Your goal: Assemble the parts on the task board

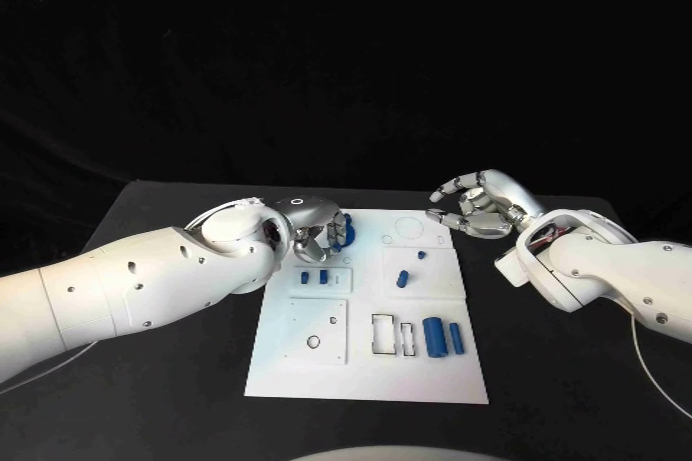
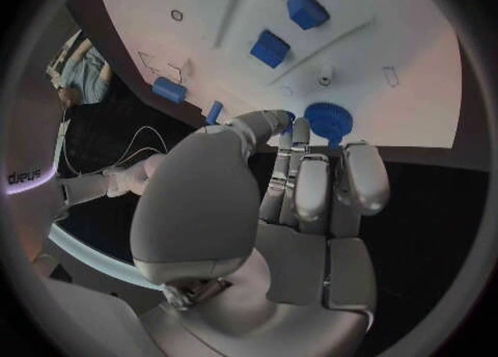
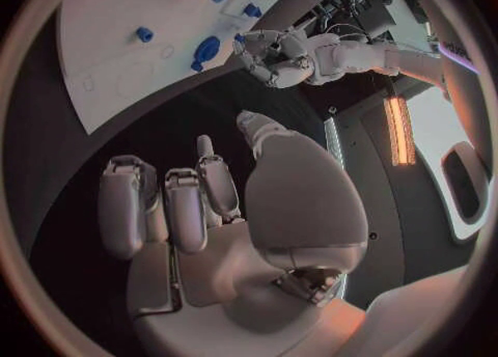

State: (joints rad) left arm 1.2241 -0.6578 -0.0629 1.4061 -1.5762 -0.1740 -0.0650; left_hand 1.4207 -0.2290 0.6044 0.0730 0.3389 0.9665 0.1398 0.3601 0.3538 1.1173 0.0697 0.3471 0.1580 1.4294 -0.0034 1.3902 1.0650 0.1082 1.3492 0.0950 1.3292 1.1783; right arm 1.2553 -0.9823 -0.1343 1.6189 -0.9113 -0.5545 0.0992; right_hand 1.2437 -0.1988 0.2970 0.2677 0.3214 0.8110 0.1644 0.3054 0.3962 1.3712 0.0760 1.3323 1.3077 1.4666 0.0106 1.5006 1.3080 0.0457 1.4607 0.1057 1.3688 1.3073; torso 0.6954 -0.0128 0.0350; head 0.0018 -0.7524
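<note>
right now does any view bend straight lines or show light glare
Head view: the task board keeps straight edges and is evenly lit against a dark backdrop. Left wrist view: fisheye curves the board's edge by the left hand. Right wrist view: the board edge bows too, and an orange light strip glows brightly beyond the right hand.

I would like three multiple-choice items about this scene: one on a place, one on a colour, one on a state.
1. The round blue part is:
A) at the left robot hand's fingers
B) under the right robot hand
C) off the board

2. The parts are:
A) red
B) blue
C) green

3. The right robot hand holds:
A) a part
B) the board
C) nothing

Key:
1 A, the fingers grip it at the task board's far edge.
2 B, all look blue.
3 C, its fingers are apart and bare.
</note>
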